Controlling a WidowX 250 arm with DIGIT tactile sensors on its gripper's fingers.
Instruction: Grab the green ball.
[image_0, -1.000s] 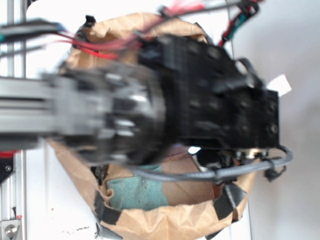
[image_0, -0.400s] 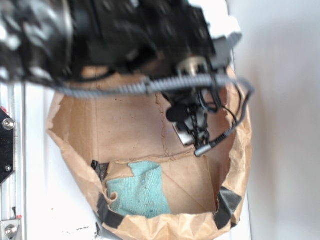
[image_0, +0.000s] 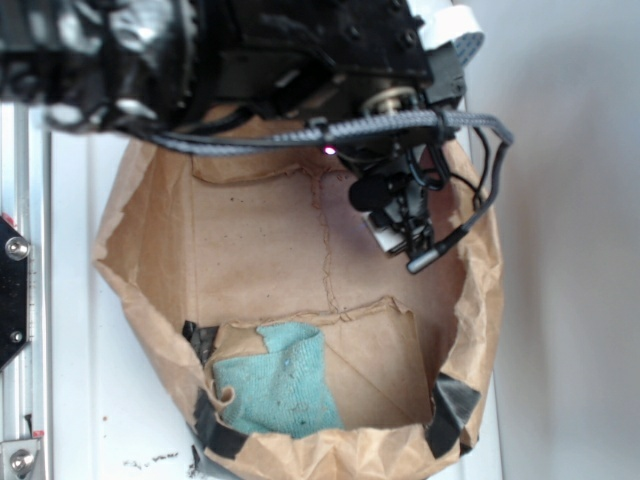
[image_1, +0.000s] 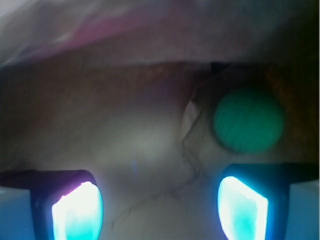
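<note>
Wide-open paper bag (image_0: 150, 240) w/ crumpled walls on all sides, taped at near corners; bare brown floor through the middle, free to cross. Teal cloth (image_0: 285, 385) bunched in near-left corner, takes up that part of the floor. Arm, w/ grey cable (image_0: 330, 130) looped across, hangs over the far rim & blocks the way in from above there. In wrist view, gripper (image_1: 160, 207) fingers spread wide w/ clear gap between. Green ball (image_1: 249, 120) ahead, just beyond right finger, off-centre from the gap, tucked close to the bag's far wall; wrinkled paper fold just left of it.
</note>
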